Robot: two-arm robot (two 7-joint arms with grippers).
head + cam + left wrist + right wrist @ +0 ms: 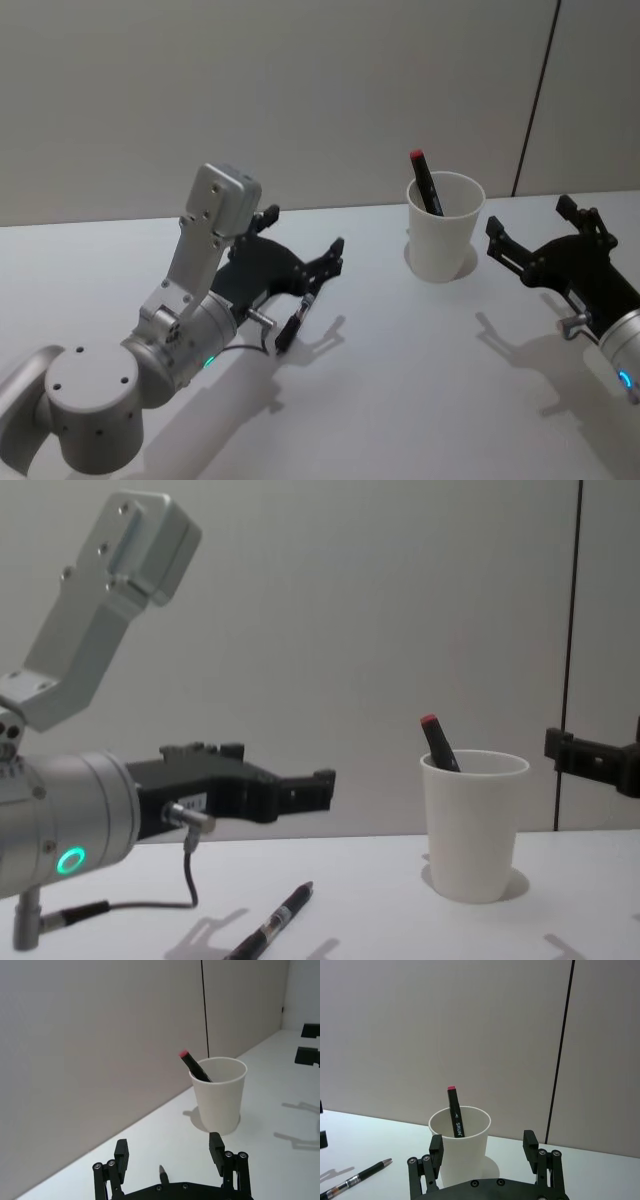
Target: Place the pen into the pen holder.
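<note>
Head view showed the pen (296, 322) lying on the table (420, 400) at 8 o'clock from the pen holder (443, 238), beneath the left gripper (303, 233), fingers open, with the right gripper (530, 217) likewise open at 3 o'clock; judged risk: an off-centre pinch rolling the pen away.

Head view: high, tilted down over table (400, 400). Chest view: low, side-on. Wrist views: low, facing wall (470, 1035). All share cup (445, 245).
</note>
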